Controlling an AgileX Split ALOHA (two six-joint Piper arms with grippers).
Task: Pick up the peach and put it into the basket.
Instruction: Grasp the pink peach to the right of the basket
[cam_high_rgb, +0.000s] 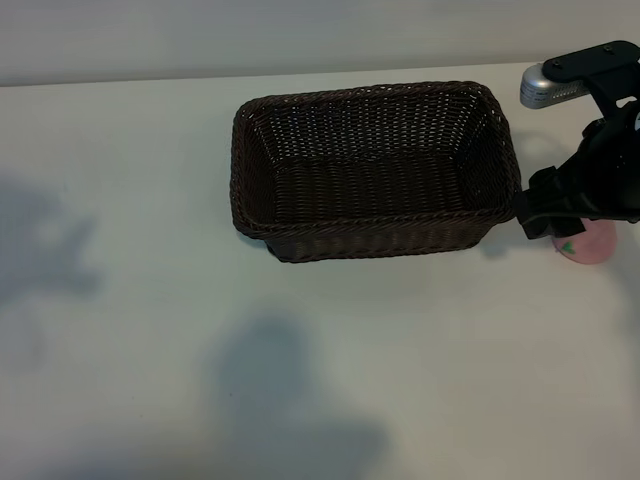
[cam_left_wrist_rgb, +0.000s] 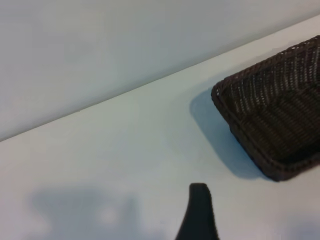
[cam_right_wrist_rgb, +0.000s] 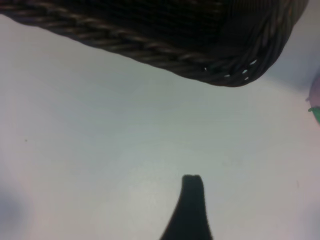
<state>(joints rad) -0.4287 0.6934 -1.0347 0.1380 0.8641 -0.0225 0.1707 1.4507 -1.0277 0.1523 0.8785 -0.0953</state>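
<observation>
Right end effector (cam_high_rgb: 548, 222) open, empty.

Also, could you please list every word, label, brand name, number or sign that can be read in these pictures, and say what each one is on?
No readable text in any view.
basket: plain dark woven wicker, no label or tag visible.
peach: only a small green leaf mark, not lettering.
silver part on the right arm: no legible marking.
table: bare, only shadows.
</observation>
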